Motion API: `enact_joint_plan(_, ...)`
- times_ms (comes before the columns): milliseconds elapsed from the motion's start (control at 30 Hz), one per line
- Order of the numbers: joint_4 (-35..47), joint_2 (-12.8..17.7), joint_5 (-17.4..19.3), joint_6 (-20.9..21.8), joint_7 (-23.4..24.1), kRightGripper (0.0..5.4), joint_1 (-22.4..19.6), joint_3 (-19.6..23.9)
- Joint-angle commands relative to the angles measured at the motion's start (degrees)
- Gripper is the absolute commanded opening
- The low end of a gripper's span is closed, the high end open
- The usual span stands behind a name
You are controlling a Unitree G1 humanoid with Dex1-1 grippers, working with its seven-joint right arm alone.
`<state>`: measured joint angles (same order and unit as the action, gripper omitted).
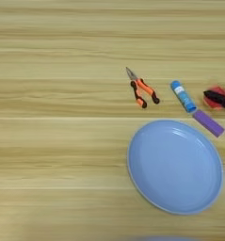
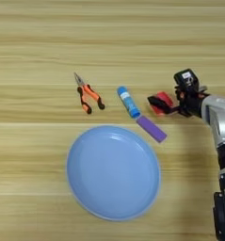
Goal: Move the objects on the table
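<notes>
The small red cube [image 2: 164, 98] lies at the right of the table, and my right gripper [image 2: 158, 103] is down on it, its black tip lying across the cube's top. The same cube [image 1: 218, 91] shows at the edge of the left eye view. Just left of it the blue glue stick [image 2: 128, 101] lies at a slant. The purple bar [image 2: 151, 128] rests below them, close to the rim of the light-blue plate [image 2: 85, 188]. Further left are the orange-and-black pliers [image 2: 88, 96]. My silver forearm [image 2: 217, 115] comes in from the right.
The wood-grain table [image 1: 52, 141] fills both views. The plate takes up the lower middle.
</notes>
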<state>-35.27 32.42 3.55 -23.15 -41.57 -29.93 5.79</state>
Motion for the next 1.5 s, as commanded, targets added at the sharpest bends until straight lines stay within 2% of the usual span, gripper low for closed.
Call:
enact_joint_plan(33, -1.5, 1.4, -0.6, 4.0, 1.8, 5.38, -5.4, 0.0)
enact_joint_plan(300, -4.1, 0.6, -1.0, 5.8, 2.0, 4.37, -6.1, -0.7)
enact_joint_plan(400, -4.5, 0.5, -1.1, 6.4, 2.2, 3.61, -6.3, -0.7)
enact_joint_plan(700, -4.9, 0.3, -1.2, 6.8, 2.4, 2.55, -6.4, -0.8)
enact_joint_plan(733, -4.6, 0.3, -1.2, 6.7, 2.4, 2.31, -6.3, -0.9)
enact_joint_plan(867, -2.7, -0.1, -0.9, 6.4, 2.5, 2.24, -6.3, -0.9)
enact_joint_plan(1033, 3.5, -0.7, -0.5, 5.1, 2.5, 2.24, -5.2, -0.9)
enact_joint_plan(1300, 21.7, -3.9, 1.3, -1.7, 2.1, 2.24, -2.2, -2.3)
enact_joint_plan(1500, 29.5, -7.8, 2.2, -6.0, 2.6, 2.24, -0.9, -5.3)
